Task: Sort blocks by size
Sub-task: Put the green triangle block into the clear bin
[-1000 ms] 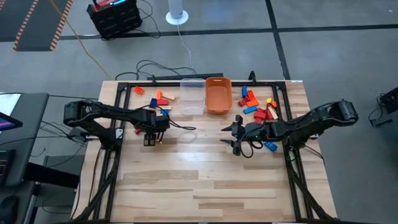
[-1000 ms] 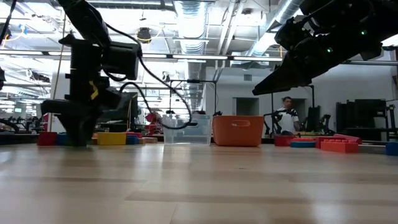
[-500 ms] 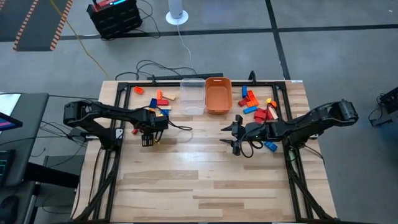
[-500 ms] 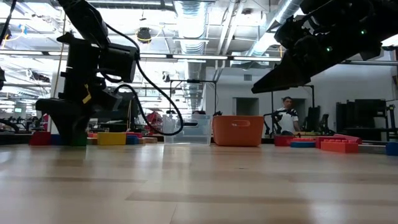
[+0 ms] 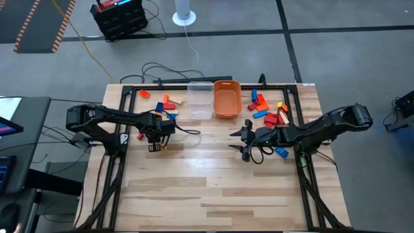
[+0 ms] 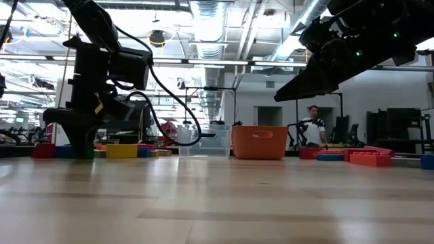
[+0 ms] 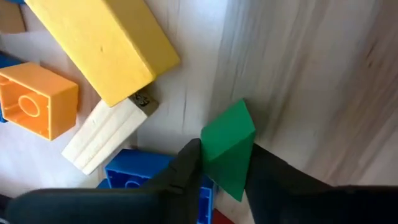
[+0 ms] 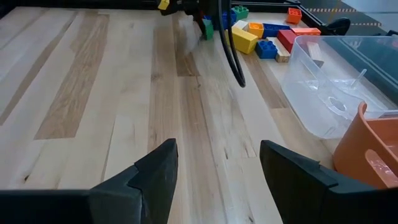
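Blocks lie in two heaps, one at the far left point(image 5: 165, 103) and one at the far right point(image 5: 265, 110). My left gripper point(image 5: 155, 145) points down at the near edge of the left heap, shut on a green block point(image 7: 227, 146). In the left wrist view a long yellow block point(image 7: 102, 46), an orange block point(image 7: 34, 102), a plain wood block point(image 7: 106, 134) and a blue block point(image 7: 134, 174) lie flat on the table beside it. My right gripper point(image 5: 244, 141) hangs open above the bare board, right of centre, with nothing between its fingers point(image 8: 155, 168). My left gripper pinches the green block between its two fingers, one finger point(image 7: 186, 165) on each of two opposite sides point(image 7: 208, 158). The fingers come from above, pointing down. In the low view the fingertips point(image 6: 81, 150) are down at table level, with the block on the board.
A clear plastic tub point(image 5: 200, 100) and an orange tub point(image 5: 227, 98) stand side by side at the far middle. A black cable point(image 5: 184, 131) trails from the left arm over the board. A black frame point(image 5: 123, 123) rims the table. Bare wood spreads across the near half point(image 5: 207, 188).
My left gripper has shifted a little toward the table's left edge, staying low at the table. The right arm has kept still.
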`<state>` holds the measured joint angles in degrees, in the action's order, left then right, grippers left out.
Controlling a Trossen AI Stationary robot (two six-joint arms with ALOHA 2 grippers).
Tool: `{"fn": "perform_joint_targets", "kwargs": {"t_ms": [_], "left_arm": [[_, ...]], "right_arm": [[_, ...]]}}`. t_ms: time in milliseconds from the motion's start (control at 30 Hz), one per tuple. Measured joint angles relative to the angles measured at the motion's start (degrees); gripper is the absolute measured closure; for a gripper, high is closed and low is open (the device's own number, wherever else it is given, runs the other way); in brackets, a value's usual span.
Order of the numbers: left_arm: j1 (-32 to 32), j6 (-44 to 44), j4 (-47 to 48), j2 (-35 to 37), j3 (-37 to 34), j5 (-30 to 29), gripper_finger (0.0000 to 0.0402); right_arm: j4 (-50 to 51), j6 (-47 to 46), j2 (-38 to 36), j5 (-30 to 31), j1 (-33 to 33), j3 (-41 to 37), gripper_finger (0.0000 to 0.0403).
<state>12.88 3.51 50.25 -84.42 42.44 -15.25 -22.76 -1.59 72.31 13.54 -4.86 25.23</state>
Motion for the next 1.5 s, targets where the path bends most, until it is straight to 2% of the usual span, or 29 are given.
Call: {"fn": "perform_joint_targets", "kwargs": {"t_ms": [200, 300, 400, 600, 700, 833, 1033, 1100, 1233, 1367, 1500], "left_arm": [[0.0, 0.3, 0.0, 0.0, 0.0, 1.2, 0.0326], [-0.1, 0.2, 0.4, 0.0, 1.0, 4.2, 0.0326], [-0.2, 0.0, 0.5, 0.5, 4.4, 7.8, 0.0326], [0.0, 1.2, -1.8, 1.3, 14.4, 8.4, 0.0324], [0.6, 2.8, -7.3, 0.8, 17.7, 6.3, 0.0324], [2.3, 5.9, -18.3, 0.8, 19.5, 6.6, 0.0324], [7.9, 7.9, -25.0, 0.8, 21.6, 7.5, 0.0324], [10.6, 7.2, -27.1, 0.7, 21.6, 9.8, 0.0324], [14.3, 5.8, -30.8, -2.5, 21.7, 12.1, 0.0324], [15.5, 5.7, -34.6, -9.0, 21.6, 12.1, 0.0322], [15.6, 5.7, -38.2, -13.8, 21.6, 12.0, 0.03]], "right_arm": [[0.0, 0.1, 0.0, 0.0, 0.0, 0.0, 0.0149], [0.3, 0.2, 0.0, 0.0, 0.0, 0.0, 0.0149], [0.9, 0.2, 0.0, 0.0, 0.0, 0.0, 0.0148], [9.0, -1.3, -2.6, 0.0, 0.1, 1.8, 0.0148], [13.8, -2.0, -4.2, 0.0, 0.1, 3.5, 0.0149], [14.5, -2.0, -4.9, 0.1, 0.1, 3.8, 0.0155], [14.0, -1.1, -4.5, 1.5, 0.2, 3.8, 0.0184], [12.9, -0.9, -4.5, 1.6, 0.5, 3.8, 0.0193], [11.7, -0.7, -4.5, 1.6, 1.5, 3.8, 0.0205], [12.0, -0.8, -4.5, 1.6, 2.2, 3.8, 0.0209], [12.4, -0.9, -4.5, 1.6, 2.1, 3.5, 0.0209]]}}
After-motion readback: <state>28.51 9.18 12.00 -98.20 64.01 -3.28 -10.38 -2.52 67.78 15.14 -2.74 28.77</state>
